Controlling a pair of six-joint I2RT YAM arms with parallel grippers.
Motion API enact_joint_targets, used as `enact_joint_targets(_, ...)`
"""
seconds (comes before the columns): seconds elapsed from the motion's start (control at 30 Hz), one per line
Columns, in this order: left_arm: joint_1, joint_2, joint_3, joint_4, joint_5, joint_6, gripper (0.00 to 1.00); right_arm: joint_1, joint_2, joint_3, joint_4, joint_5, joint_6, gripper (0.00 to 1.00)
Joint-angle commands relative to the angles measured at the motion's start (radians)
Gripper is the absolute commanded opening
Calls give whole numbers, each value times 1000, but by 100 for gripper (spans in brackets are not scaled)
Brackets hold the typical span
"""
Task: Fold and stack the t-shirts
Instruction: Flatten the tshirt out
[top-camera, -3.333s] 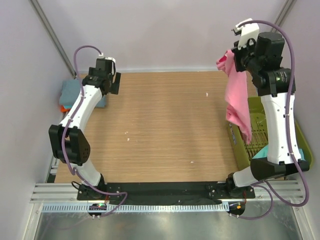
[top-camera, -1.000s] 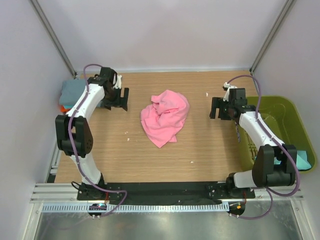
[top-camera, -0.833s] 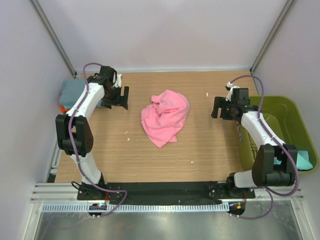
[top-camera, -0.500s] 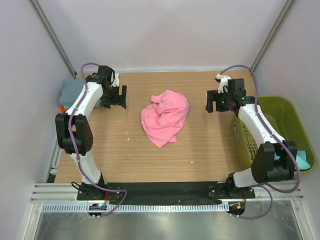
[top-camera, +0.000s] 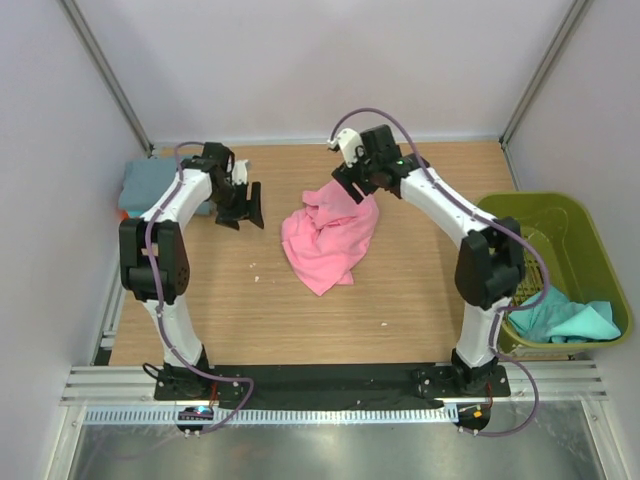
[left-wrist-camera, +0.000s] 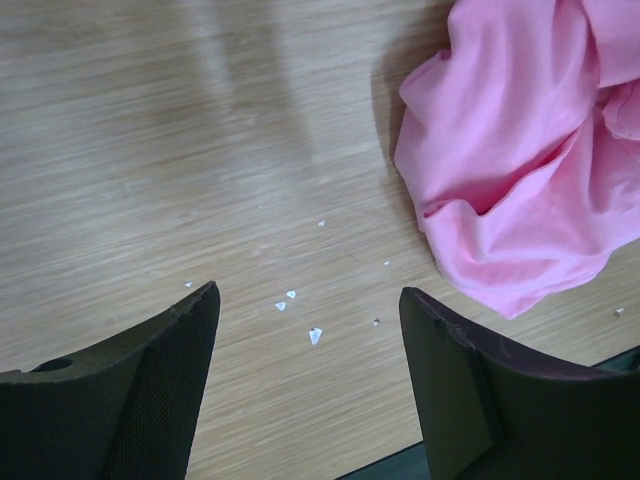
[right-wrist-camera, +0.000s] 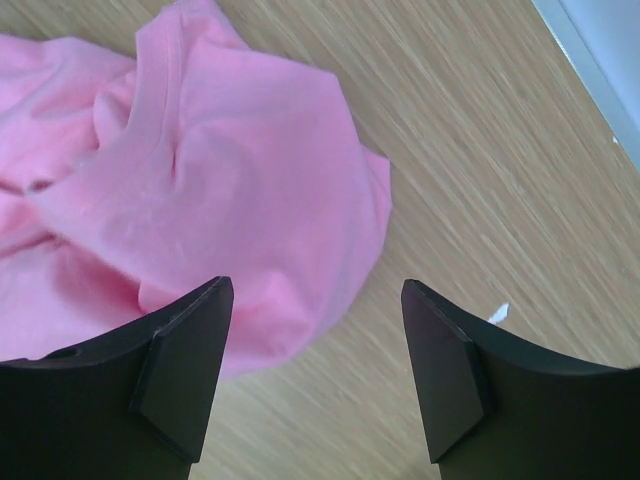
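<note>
Entry: both arms over the table (top-camera: 400, 300).

Left gripper (left-wrist-camera: 308, 295): we see its jaws spread apart with nothing between them, only bare wood and a few white flecks (left-wrist-camera: 314, 335) below the gap. The pink t-shirt (top-camera: 330, 240) lies crumpled in a heap off this gripper's right finger, near it but not touching. In the wrist view the cloth sits ahead of and beyond that finger.

Right gripper (right-wrist-camera: 317, 285): jaws also parted, holding nothing. It hangs over the far edge of the pink heap. The collar and a rounded fold lie ahead of its left finger and run under the gap, while bare wood shows ahead of the right finger. We cannot tell whether the fingertips touch the cloth.

Elsewhere: a grey-blue t-shirt (top-camera: 140, 185) lies behind the left gripper at the table's left edge. A teal t-shirt (top-camera: 560, 318) lies in the olive-green basket (top-camera: 500, 205), well away from the right gripper, toward that arm's base.
</note>
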Motion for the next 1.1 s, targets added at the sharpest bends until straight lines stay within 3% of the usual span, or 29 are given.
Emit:
enact_joint_targets(0.0,4,-27,-42,61,71,12,73,49,125,140,29,54,-37,74)
enact_joint_targets(0.23,5,-92,-147,104,40,18,73,103,406,582,-83,71,-14,67)
enact_joint_targets(0.3,4,-101,-167,118,34,12,73,120,454,628,-94,26,-32,66)
enact_joint_targets(0.5,2,-118,-148,93,-56,50,75,178,502,629,-81,-30,-47,67)
enact_joint_targets(1.07,-7,-119,-152,86,-49,41,77,197,578,556,-51,35,9,67)
